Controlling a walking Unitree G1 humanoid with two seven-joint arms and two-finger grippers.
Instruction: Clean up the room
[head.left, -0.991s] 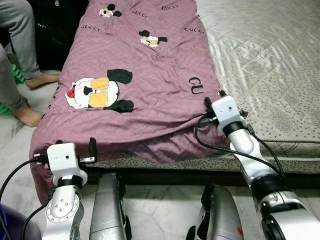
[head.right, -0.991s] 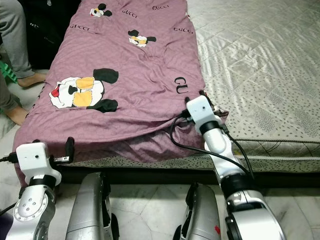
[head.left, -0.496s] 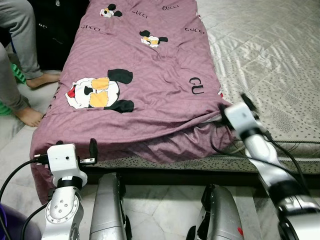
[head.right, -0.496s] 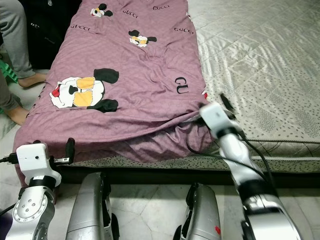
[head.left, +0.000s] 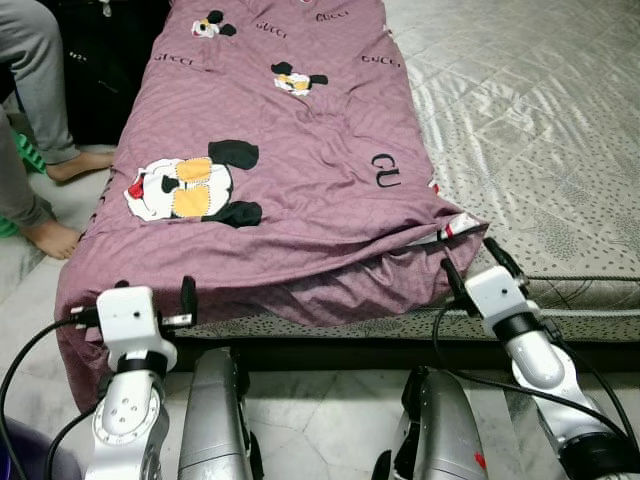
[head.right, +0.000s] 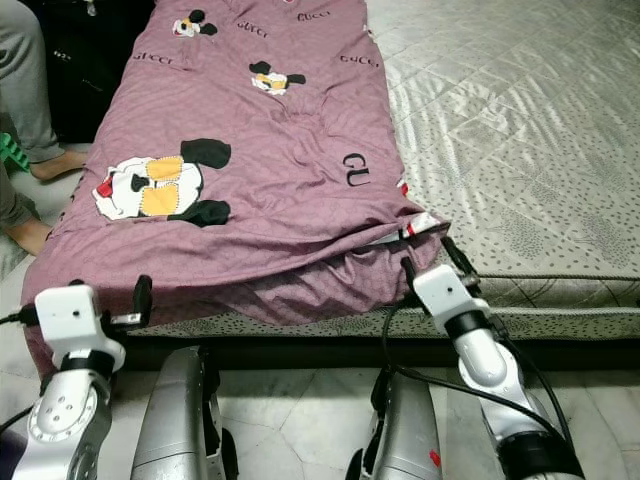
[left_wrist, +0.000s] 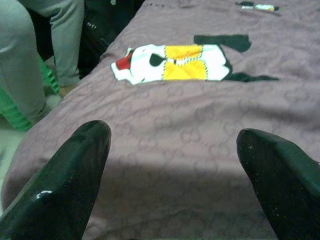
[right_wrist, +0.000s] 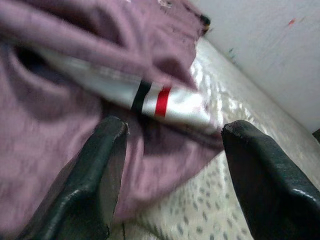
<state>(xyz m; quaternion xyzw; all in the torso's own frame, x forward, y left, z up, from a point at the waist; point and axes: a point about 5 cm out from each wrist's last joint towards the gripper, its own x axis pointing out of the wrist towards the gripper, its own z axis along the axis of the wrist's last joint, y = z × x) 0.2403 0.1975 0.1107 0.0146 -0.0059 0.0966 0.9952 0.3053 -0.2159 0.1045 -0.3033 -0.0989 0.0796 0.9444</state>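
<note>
A purple blanket (head.left: 290, 170) with cartoon prints covers the left half of the bed and hangs over its near edge. Its near right corner (head.left: 455, 225) is turned up, showing a white lining with a red and black stripe (right_wrist: 155, 100). My right gripper (head.left: 475, 265) is open just in front of that corner, a little below it, with nothing between its fingers. My left gripper (head.left: 153, 290) is open at the blanket's near left edge, facing the cartoon print (left_wrist: 175, 62), and touches nothing.
The grey patterned mattress (head.left: 540, 130) lies bare on the right. A person's legs in grey trousers, with bare feet (head.left: 45, 235), stand by the bed's left side next to something green (left_wrist: 15, 115). Pale marble floor (head.left: 320, 420) lies under my legs.
My right gripper has drawn back from the blanket's edge, moving right and down toward me. The blanket's near right corner still lies about where it was. The left arm has stayed put.
</note>
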